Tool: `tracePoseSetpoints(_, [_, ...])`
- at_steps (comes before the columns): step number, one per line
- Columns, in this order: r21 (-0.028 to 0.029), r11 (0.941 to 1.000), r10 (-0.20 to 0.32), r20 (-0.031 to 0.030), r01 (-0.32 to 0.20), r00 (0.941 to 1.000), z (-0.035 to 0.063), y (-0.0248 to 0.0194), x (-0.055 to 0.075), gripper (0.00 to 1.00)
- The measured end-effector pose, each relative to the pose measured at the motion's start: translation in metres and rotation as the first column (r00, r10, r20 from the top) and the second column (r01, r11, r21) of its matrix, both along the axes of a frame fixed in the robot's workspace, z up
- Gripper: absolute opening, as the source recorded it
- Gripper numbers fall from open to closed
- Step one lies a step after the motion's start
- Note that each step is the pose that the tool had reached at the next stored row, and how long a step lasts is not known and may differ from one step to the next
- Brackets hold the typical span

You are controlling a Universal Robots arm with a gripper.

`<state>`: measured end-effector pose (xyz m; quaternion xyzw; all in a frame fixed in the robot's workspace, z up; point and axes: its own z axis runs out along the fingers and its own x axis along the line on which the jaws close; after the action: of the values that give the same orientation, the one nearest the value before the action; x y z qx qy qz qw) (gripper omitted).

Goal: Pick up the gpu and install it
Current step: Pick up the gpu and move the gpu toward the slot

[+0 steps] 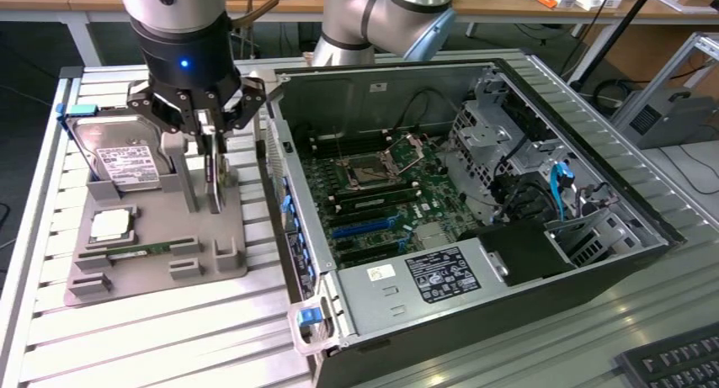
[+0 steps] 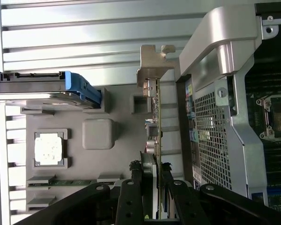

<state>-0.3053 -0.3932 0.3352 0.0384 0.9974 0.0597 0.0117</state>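
I take this for a robotics lab: my claw hangs above a grey parts fixture on a worktop of ribbed aluminium slats, beside an opened computer tower. Wooden desks line the far side, and a keyboard sits near right.

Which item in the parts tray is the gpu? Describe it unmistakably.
On the exterior view's left of the open computer case sits a grey parts tray. The gpu is the dark card standing on edge at the tray's case side, with the gripper closed on its top. Unlike the labelled hard drive beside it, it is thin, with a metal bracket.
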Motion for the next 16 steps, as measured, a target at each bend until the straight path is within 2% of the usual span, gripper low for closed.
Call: tracePoseSetpoints(16, [0.0065,1.0,0.0,-0.0001,0.0,1.0,0.0111,0.0,0.0,0.27])
